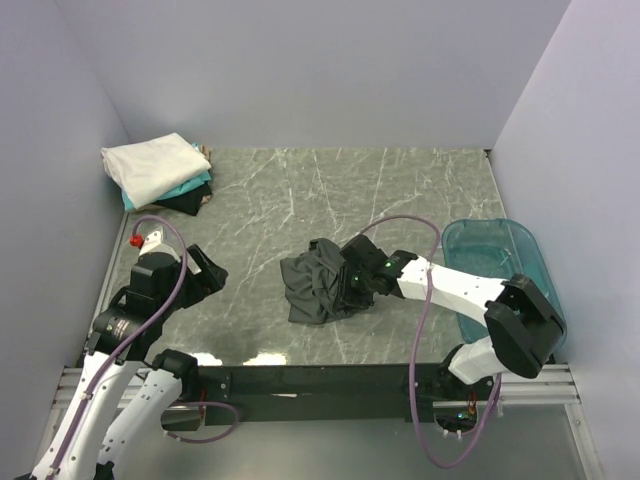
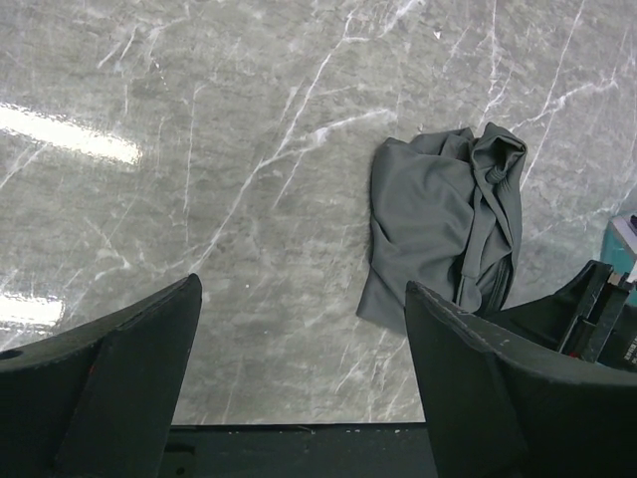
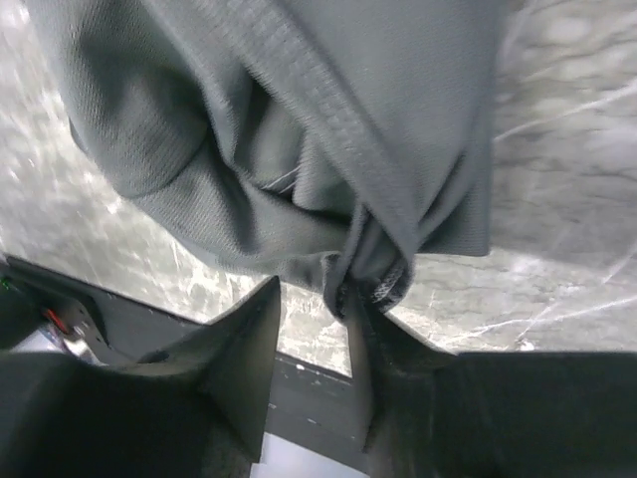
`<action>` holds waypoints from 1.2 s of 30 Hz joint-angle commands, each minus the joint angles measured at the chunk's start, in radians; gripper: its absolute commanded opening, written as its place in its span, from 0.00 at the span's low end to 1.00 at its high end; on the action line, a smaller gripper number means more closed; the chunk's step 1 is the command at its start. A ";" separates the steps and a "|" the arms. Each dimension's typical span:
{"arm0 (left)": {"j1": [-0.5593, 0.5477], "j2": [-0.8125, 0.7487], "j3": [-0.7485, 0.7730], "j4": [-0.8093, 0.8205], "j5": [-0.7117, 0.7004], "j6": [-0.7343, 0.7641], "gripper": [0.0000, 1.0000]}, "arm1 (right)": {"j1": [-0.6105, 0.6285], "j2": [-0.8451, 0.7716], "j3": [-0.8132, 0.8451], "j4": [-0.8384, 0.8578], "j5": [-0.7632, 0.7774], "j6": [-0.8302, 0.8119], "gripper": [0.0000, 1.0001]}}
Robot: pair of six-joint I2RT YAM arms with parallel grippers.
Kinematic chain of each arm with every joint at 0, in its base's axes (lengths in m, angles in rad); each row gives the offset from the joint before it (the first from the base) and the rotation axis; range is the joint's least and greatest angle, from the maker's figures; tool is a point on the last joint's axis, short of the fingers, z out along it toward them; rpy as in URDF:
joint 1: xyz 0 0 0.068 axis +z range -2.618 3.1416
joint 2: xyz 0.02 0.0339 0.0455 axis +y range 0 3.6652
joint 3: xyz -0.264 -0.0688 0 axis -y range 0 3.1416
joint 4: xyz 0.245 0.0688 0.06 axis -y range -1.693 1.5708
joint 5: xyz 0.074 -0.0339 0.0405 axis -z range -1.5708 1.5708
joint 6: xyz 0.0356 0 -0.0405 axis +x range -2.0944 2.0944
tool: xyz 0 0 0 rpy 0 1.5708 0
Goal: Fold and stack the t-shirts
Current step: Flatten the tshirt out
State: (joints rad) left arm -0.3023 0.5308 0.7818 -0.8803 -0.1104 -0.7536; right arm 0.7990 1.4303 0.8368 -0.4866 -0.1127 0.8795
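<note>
A crumpled dark charcoal-grey t-shirt (image 1: 315, 282) lies in a heap at the table's middle; it also shows in the left wrist view (image 2: 428, 219). My right gripper (image 1: 352, 280) is at its right edge. In the right wrist view the jaws (image 3: 314, 289) stand a little apart, and a bunched fold of the shirt (image 3: 299, 119) hangs against the right fingertip (image 3: 360, 309) with bare table showing in the gap. My left gripper (image 1: 210, 272) is wide open and empty (image 2: 302, 284), well above the table to the left of the shirt. A folded stack sits at the far left: white (image 1: 152, 165) on teal (image 1: 190, 186) on black (image 1: 185, 203).
A translucent blue plastic tub (image 1: 500, 265) stands at the right edge behind the right arm. Grey walls close in the table on three sides. A dark rail (image 1: 320, 378) runs along the near edge.
</note>
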 commanded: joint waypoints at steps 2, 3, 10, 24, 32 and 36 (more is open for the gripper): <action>0.002 0.014 0.010 0.032 0.017 0.019 0.87 | 0.025 0.018 0.077 -0.023 -0.028 -0.030 0.28; 0.003 0.027 0.010 0.040 0.024 0.025 0.85 | 0.025 0.009 0.085 -0.050 -0.025 -0.031 0.14; 0.003 0.063 0.008 0.058 0.074 0.051 0.80 | -0.055 -0.139 0.409 -0.337 0.088 -0.106 0.00; -0.110 0.133 0.040 0.196 0.086 0.005 0.73 | -0.434 -0.363 0.463 -0.466 0.162 -0.200 0.00; -0.344 0.279 0.017 0.319 0.011 -0.078 0.74 | -0.460 -0.406 0.116 -0.353 0.116 -0.154 0.00; -0.439 0.409 0.028 0.377 -0.047 -0.099 0.74 | -0.460 -0.432 0.100 -0.349 0.093 -0.146 0.00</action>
State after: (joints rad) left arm -0.6914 0.8642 0.7879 -0.5961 -0.0902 -0.8127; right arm 0.3424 1.0561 0.9138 -0.8917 -0.0048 0.7204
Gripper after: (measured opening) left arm 0.742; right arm 0.007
